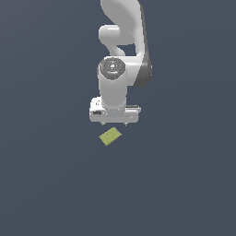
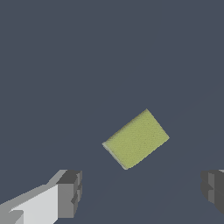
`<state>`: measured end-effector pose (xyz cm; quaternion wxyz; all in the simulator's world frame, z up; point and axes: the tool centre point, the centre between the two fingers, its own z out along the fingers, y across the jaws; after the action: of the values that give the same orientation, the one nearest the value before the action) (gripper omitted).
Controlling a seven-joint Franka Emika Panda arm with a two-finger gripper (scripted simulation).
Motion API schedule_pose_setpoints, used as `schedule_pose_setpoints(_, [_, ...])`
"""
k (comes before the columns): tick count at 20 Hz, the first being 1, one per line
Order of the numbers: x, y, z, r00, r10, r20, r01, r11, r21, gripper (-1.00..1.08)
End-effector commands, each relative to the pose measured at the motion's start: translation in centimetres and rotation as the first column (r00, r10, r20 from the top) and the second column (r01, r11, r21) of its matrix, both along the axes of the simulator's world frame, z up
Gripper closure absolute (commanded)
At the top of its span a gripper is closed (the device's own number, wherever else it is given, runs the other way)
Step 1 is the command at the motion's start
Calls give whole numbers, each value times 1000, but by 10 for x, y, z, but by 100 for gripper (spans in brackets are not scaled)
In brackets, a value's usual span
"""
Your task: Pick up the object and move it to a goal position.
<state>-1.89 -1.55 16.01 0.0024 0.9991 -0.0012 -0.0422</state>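
The object is a small flat yellow-green rectangular block lying on the dark grey floor, turned at an angle. It also shows in the wrist view. My white gripper hangs just above and slightly behind the block, pointing down. In the wrist view the gripper is open: its two dark fingertips stand wide apart, with the block lying beyond the gap between them. Nothing is held.
The plain dark grey floor stretches all around the block. The white arm rises behind the gripper in the exterior view. No other objects show.
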Motion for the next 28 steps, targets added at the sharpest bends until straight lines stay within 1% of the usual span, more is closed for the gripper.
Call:
schedule_pose_setpoints(1, [0, 0, 0, 1000, 3, -1, -3, 1000, 0, -92])
schedule_pose_setpoints(5, [0, 1, -2, 1000, -14, 1, 14, 1000, 0, -92])
schedule_pose_setpoints(9, [-1, 0, -8, 998, -57, 5, 57, 998, 0, -92])
schedule_pose_setpoints(13, [-2, -1, -16, 992, -124, 11, 124, 992, -1, -92])
schedule_pose_setpoints(17, [-3, -3, -27, 977, -214, 19, 214, 977, -1, -92])
schedule_pose_setpoints(19, [-4, -5, -34, 963, -268, 24, 268, 963, -2, -92])
schedule_pose_setpoints(22, [-6, -7, -45, 934, -355, 33, 356, 935, -2, -92])
schedule_pose_setpoints(25, [-8, -10, -56, 897, -441, 41, 442, 897, -2, -92])
schedule_pose_setpoints(28, [-11, -13, -66, 851, -523, 50, 524, 852, -1, -92])
